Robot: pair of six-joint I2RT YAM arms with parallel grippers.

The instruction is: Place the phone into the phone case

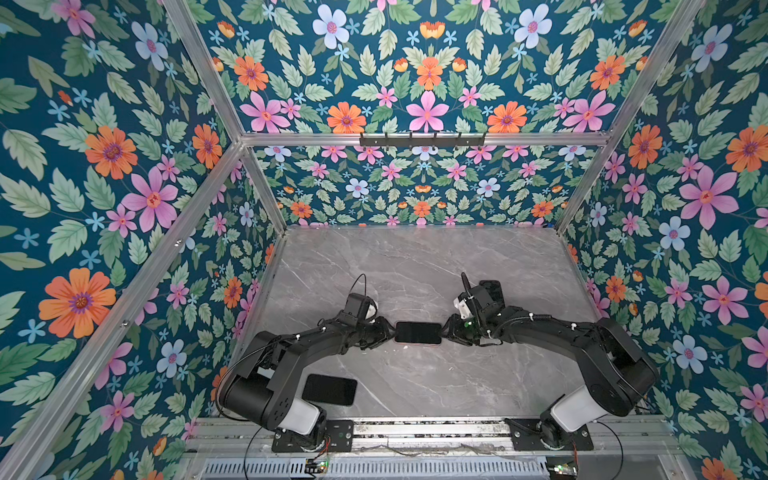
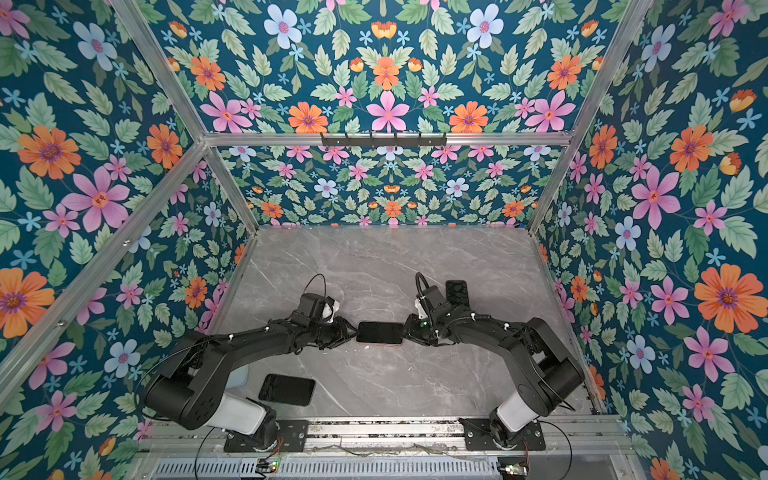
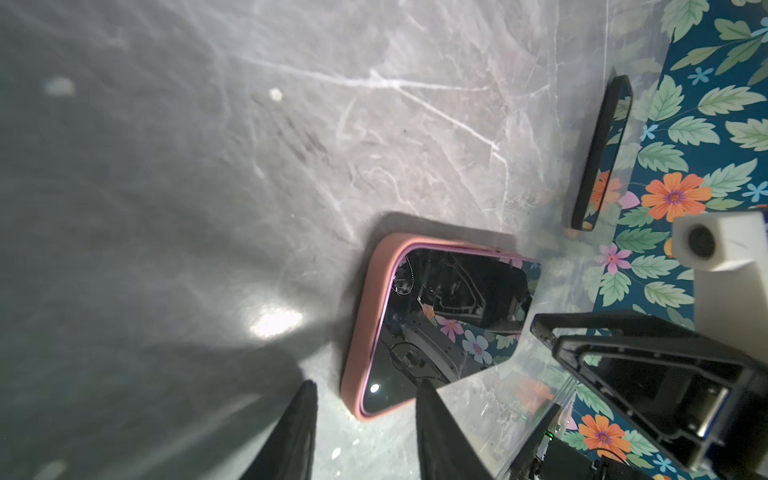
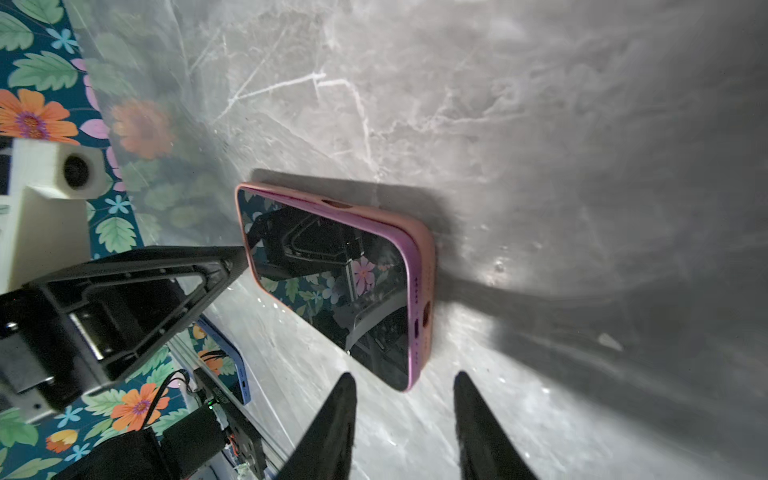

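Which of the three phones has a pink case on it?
The middle phone, between the left tool and right tool; the other two phones look dark, no pink rim.

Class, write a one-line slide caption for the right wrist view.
Phone lying in its pink case on the marble table, right gripper open at one corner.

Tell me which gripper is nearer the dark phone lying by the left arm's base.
Left. The left gripper sits at the near end of the cased phone, just beyond the dark phone. The right gripper is at the cased phone's opposite end, farther away.
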